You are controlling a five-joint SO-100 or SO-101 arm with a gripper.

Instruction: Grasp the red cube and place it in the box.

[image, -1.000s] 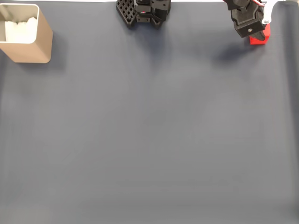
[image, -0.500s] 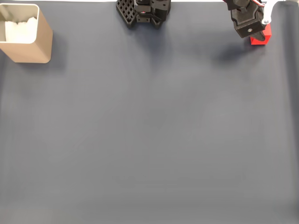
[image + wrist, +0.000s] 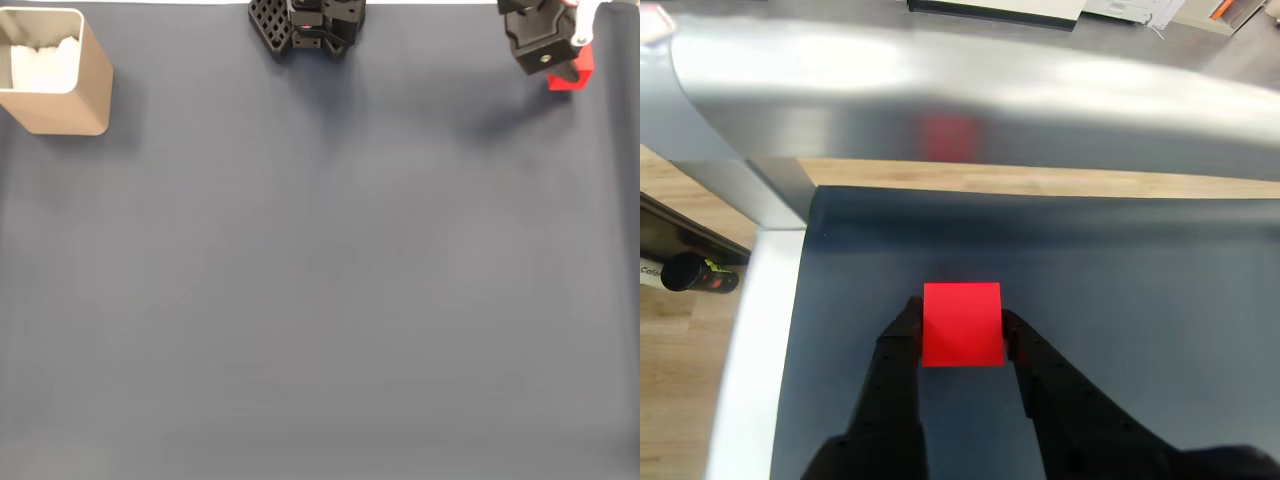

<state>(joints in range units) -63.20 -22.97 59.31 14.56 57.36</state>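
The bench (image 3: 320, 300) is covered by a dark blue-grey mat that takes up nearly the whole fixed view, and in the wrist view the mat ends at a pale metal frame (image 3: 970, 95) with wooden flooring beyond it. The box (image 3: 62, 95) stands at the upper left corner of the fixed view, tan with rounded corners, upright, with white padding (image 3: 42, 58) visible inside. The arm's black base (image 3: 308, 22) sits at the top edge of the fixed view, a little left of centre, and the arm reaches out to the upper right corner, well apart from the box, with its wrist and camera housing pointing down over the mat and a shadow lying on the mat to its lower left. The gripper (image 3: 567, 68) hangs there at the far right of the fixed view; in the wrist view it enters from the bottom edge, and its two black fingers (image 3: 902, 345) stand one on each side of the red cube (image 3: 962, 324), closed against its left and right faces so that the cube is gripped between their tips. In the fixed view the red cube (image 3: 573, 74) peeks out from under the gripper's lower right side. Whether the cube touches the mat cannot be told.
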